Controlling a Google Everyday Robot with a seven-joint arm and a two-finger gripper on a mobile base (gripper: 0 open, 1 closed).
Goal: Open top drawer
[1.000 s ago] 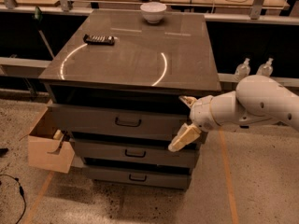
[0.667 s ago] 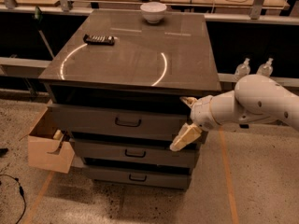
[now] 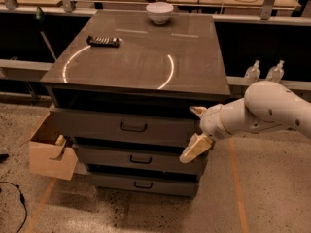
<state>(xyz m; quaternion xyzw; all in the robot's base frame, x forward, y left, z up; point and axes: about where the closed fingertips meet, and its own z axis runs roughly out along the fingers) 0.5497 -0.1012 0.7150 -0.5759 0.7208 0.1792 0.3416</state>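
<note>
The top drawer (image 3: pixel 97 123) is the tallest grey front of three, right under the cabinet top, with a small dark bar handle (image 3: pixel 133 126) at its centre. It stands out a little further than the two shorter drawers below it. My gripper (image 3: pixel 196 130) is at the right end of the top drawer front, well to the right of the handle. It is open and empty: one tan finger (image 3: pixel 198 111) is at the drawer's upper right corner, the other (image 3: pixel 194 149) at its lower right corner. My white arm (image 3: pixel 262 113) reaches in from the right.
A white bowl (image 3: pixel 159 12) and a dark remote (image 3: pixel 103 41) lie on the cabinet top (image 3: pixel 146 57). An open cardboard box (image 3: pixel 48 152) stands against the cabinet's left side. Two clear bottles (image 3: pixel 252 72) stand on a ledge at the right. A cable (image 3: pixel 14 198) lies on the floor.
My gripper has shifted very slightly down and right beside the drawer's right end. The drawers have not moved.
</note>
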